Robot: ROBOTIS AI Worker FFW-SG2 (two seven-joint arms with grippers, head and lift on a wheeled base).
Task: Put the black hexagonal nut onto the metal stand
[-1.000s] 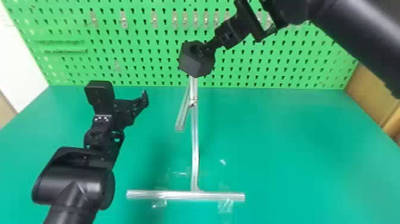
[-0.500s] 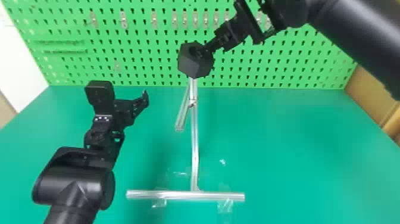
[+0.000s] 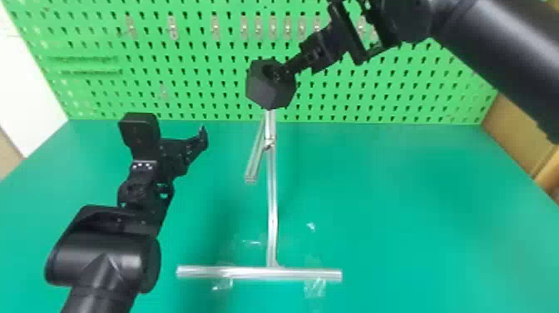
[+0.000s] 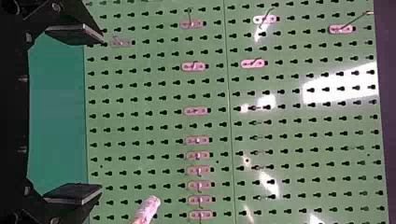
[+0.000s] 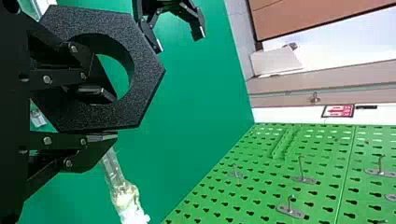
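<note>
In the head view, the right gripper (image 3: 287, 74) holds the black hexagonal nut (image 3: 266, 89) at the top of the metal stand's post (image 3: 272, 199); contact between nut and post cannot be told. Seen in the right wrist view, my right gripper (image 5: 108, 116) is shut on one side of the nut (image 5: 144, 88), one finger inside its hole and the other outside. Below that rim runs the stand (image 5: 112, 170), outside the hole. My left gripper (image 3: 199, 139) stays left of the stand; in the left wrist view this gripper (image 4: 100, 113) is open, fingers wide apart. The stand's tip (image 4: 148, 209) shows there too.
A green pegboard (image 3: 199, 83) with metal hooks rises behind the green table (image 3: 416, 208). Clear tape (image 3: 315, 287) lies at the stand's base bar (image 3: 258, 273). Cardboard (image 3: 520, 137) stands at the right edge.
With the right gripper still shut on it, the nut has shifted very slightly left at the top of the post. The left arm keeps its place.
</note>
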